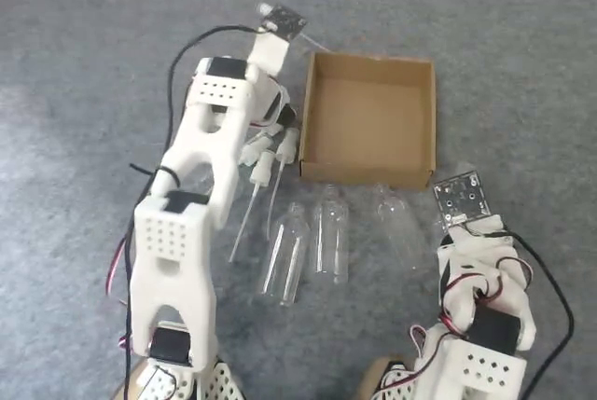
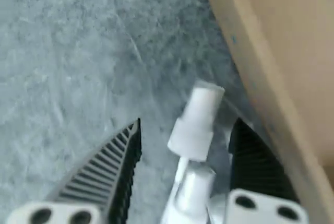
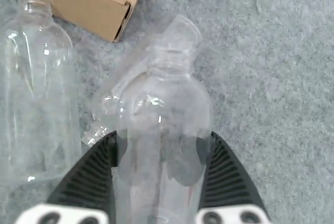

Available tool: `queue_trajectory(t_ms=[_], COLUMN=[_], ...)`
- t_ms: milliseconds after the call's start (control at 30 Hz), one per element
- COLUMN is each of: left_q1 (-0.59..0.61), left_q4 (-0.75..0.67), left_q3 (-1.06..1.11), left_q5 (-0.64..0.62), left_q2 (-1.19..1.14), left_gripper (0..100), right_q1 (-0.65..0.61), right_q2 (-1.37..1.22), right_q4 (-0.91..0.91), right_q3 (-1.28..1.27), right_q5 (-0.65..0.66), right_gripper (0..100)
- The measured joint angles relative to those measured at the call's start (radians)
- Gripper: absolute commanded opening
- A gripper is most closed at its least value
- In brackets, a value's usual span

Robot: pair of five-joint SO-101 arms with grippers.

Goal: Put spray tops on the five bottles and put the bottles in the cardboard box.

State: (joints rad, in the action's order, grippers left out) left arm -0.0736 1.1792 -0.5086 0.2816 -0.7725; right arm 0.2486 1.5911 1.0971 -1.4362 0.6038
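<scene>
Our left gripper stood wide open, its two ribbed fingers well apart and holding nothing. Between them, touching neither that we could see, lay a white spray top with its nozzle end pointing away from the gripper. A second spray top lay closer in toward the gripper's base, right against the first. Just outside one finger ran the outer wall of the cardboard box, close to the first spray top. Outside the other finger there was bare grey carpet. From above, we saw thin dip tubes trailing from the spray tops back alongside the left arm.

Our right gripper was closed against a clear bottle, with one dark finger set against each side of the body and the neck pointing away from the gripper. Off to one side, apart from the fingers, lay a second bottle with its open mouth toward the box. A corner of the box sat beyond the fingertips, near both necks.

Farther out, in the high view, two more bottles lay side by side on the carpet between the two grippers, outside the box and near its wall.
</scene>
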Motion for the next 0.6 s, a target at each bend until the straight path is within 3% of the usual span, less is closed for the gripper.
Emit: queue_trajectory(t_ms=[100, 333, 600], left_q1=[0.000, -0.002, 0.035], left_q4=[0.000, 0.066, 0.264], left_q3=[-0.083, -0.315, -0.649], left_q5=[0.014, 0.014, 0.015], left_q2=[-0.092, -0.261, -0.394], left_gripper=[24, 1, 1], right_q1=[0.000, 0.000, 0.000], right_q2=[0.000, 0.000, 0.000], right_q4=[0.000, 0.000, 0.000], right_q3=[0.000, 0.000, 0.000], right_q5=[0.000, 0.000, 0.000], right_gripper=[0.6, 0.6, 0.6])
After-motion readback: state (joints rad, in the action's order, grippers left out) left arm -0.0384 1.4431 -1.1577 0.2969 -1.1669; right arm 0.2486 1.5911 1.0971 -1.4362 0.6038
